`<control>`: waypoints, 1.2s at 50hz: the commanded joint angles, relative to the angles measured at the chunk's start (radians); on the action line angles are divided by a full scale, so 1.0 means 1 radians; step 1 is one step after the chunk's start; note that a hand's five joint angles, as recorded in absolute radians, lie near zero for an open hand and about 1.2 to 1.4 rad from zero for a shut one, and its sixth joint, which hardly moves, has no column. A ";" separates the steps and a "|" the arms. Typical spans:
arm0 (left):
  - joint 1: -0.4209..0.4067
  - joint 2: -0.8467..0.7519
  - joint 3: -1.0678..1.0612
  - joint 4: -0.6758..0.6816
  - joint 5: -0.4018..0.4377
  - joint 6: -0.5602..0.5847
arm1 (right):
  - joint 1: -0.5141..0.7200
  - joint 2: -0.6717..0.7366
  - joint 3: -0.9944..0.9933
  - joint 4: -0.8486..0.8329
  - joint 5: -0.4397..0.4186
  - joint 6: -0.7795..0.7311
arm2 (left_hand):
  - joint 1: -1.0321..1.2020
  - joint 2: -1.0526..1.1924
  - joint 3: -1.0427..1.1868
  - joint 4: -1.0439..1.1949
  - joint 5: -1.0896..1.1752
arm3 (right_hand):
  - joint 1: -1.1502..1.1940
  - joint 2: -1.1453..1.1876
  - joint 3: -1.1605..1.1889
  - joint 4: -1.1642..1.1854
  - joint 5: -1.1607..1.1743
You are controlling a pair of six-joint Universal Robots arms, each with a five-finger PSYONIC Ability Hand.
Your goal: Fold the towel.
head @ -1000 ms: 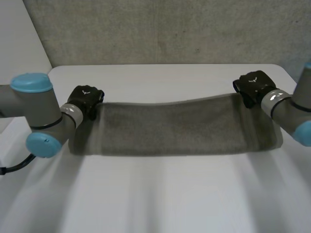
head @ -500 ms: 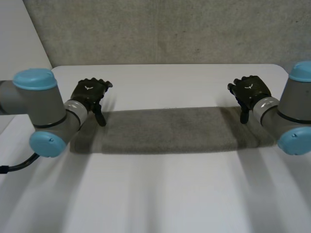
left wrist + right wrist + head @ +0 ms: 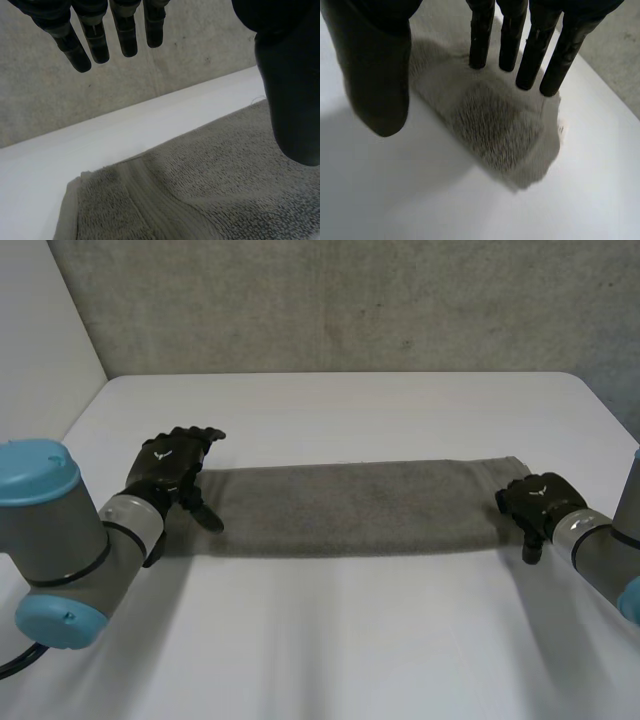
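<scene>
- Working on the white bench (image 3: 340,410), we want the next fold to land flat on it, well inside its edges.
- We see the grey towel (image 3: 350,505) lying across the middle of the bench as a long, narrow strip. Its thick near edge suggests it is doubled lengthwise. We judge the step in hand is to take the short ends and bring one over onto the other.
- Our left hand (image 3: 170,465) hovers over the strip's left end, fingers straight and thumb spread wide, holding nothing. It should come down on that end and pinch all the layers together, or the lower one will drag behind.
- Our right hand (image 3: 538,502) is at the strip's right end, by the near corner, likewise spread and empty. We cannot tell whether it touches the cloth.
- Our left fingers (image 3: 95,40) point towards the far edge of the bench, so we should close near a corner rather than mid-edge.
- We can use the woven band (image 3: 145,200) near the left end as a guide for gripping square, so the ends meet evenly.
</scene>
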 commanded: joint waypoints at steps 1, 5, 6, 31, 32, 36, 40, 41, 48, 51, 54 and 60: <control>-0.006 -0.001 -0.022 0.034 -0.003 0.006 | -0.068 0.049 -0.023 -0.059 0.004 -0.044 | -0.080 -0.079 -0.064 -0.084 -0.213 | 0.304 0.297 0.303 0.303 0.292; -0.008 -0.001 -0.029 0.036 0.000 0.006 | -0.093 0.057 -0.036 -0.073 0.005 -0.044 | -0.080 -0.079 -0.064 -0.084 -0.213 | 0.739 0.732 0.739 0.739 0.728; -0.008 -0.001 -0.029 0.036 0.000 0.006 | -0.103 0.057 -0.040 -0.076 0.009 -0.042 | -0.080 -0.079 -0.064 -0.084 -0.213 | 0.887 0.880 0.886 0.886 0.875; -0.010 0.004 -0.031 0.036 -0.018 0.006 | 0.120 -0.113 -0.324 -0.085 0.094 -0.184 | -0.080 -0.079 -0.064 -0.084 -0.213 | 0.888 0.881 0.887 0.887 0.876; -0.010 0.004 -0.031 0.036 -0.018 0.006 | 0.121 -0.113 -0.324 -0.085 0.094 -0.184 | -0.080 -0.079 -0.064 -0.084 -0.213 | 0.888 0.881 0.887 0.887 0.876; -0.010 0.004 -0.031 0.036 -0.018 0.006 | 0.376 -0.058 -0.347 -0.091 0.082 -0.188 | -0.080 -0.079 -0.064 -0.084 -0.213 | 0.888 0.881 0.887 0.887 0.876; -0.010 0.003 -0.031 0.036 -0.018 0.007 | 0.532 0.019 -0.343 -0.105 0.073 -0.193 | -0.080 -0.079 -0.064 -0.084 -0.213 | 0.888 0.881 0.887 0.887 0.876; -0.010 0.003 -0.031 0.036 -0.018 0.007 | 0.588 0.048 -0.327 -0.111 0.073 -0.194 | -0.080 -0.079 -0.064 -0.084 -0.213 | 0.888 0.881 0.887 0.887 0.876; -0.010 -0.004 -0.031 0.037 -0.017 0.007 | 0.673 0.125 -0.289 -0.122 0.081 -0.196 | -0.080 -0.079 -0.064 -0.084 -0.213 | -0.247 -0.254 -0.248 -0.248 -0.259; -0.013 -0.004 -0.032 0.037 -0.017 0.007 | 0.667 0.120 -0.275 -0.115 0.093 -0.188 | -0.080 -0.079 -0.064 -0.084 -0.213 | -0.334 -0.341 -0.334 -0.334 -0.345; -0.014 -0.004 -0.032 0.036 -0.017 0.007 | 0.633 0.094 -0.240 -0.108 0.096 -0.174 | -0.080 -0.079 -0.064 -0.084 -0.213 | -0.334 -0.341 -0.334 -0.334 -0.345; -0.039 -0.002 -0.036 0.036 -0.017 0.007 | 0.494 -0.065 -0.064 -0.111 0.087 -0.078 | -0.080 -0.079 -0.064 -0.084 -0.213 | -0.334 -0.341 -0.334 -0.334 -0.345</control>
